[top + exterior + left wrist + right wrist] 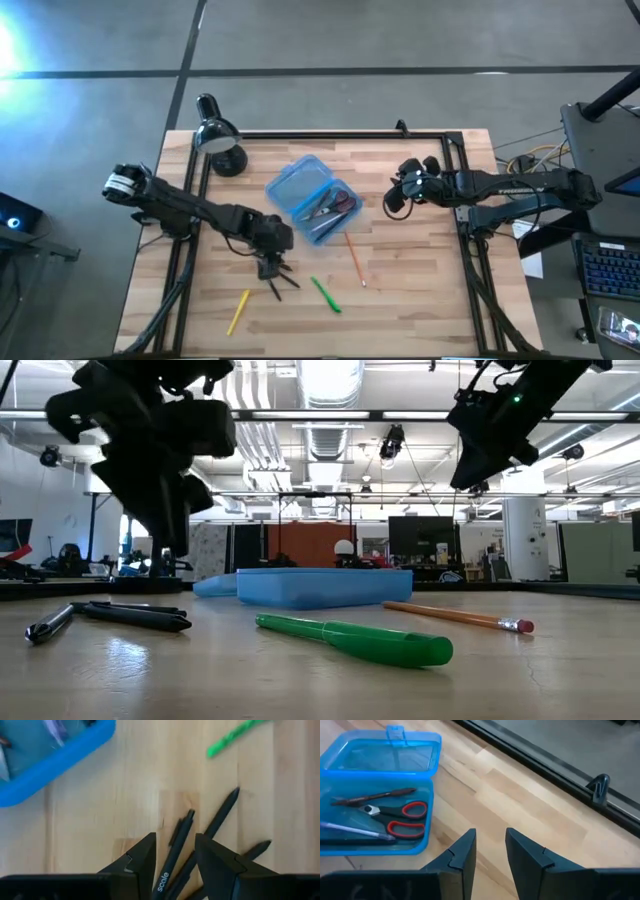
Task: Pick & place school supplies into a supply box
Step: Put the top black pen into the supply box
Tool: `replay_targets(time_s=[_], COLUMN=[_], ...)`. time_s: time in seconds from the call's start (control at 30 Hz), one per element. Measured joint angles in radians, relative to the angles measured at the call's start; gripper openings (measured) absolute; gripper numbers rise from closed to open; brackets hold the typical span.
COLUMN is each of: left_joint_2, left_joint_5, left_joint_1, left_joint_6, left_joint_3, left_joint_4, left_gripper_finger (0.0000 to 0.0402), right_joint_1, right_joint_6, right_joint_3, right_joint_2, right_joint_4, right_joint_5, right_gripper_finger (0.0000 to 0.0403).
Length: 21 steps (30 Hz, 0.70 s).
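While the translucent blue plastic pencil case [312, 198] mid-table already holds red-handled scissors [400, 818] and maybe two pens, left gripper [175, 851] hangs spread over dark pens [281, 285]; yellow, green, orange ones remain; right gripper [489, 851] waits unclenched.

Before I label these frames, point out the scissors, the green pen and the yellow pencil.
scissors [402, 818]: right wrist view, between the red handle loops.
green pen [350, 639]: low view, mid-barrel.
yellow pencil [238, 311]: high view, mid-shaft.
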Motion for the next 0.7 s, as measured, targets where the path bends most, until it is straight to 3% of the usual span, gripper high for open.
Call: replay_targets(time_s=[0.37,0.7], left_joint_2=[0.125,0.151], left_joint_5=[0.06,0.069], left_joint_1=[-0.008,-0.008], left_joint_6=[0.064,0.066], left_joint_3=[0.0,-0.033], left_joint_4=[0.02,0.034], left_gripper_finger=[0.0119,0.0119], right_joint_1=[0.0,0.0], right_joint_6=[0.001,0.0], right_joint_3=[0.0,0.0], right_joint_2=[0.016,0.019], right_joint_4=[0.009,0.009], right_joint_5=[-0.007,-0.007], right_gripper_finger=[0.0098,0.0093])
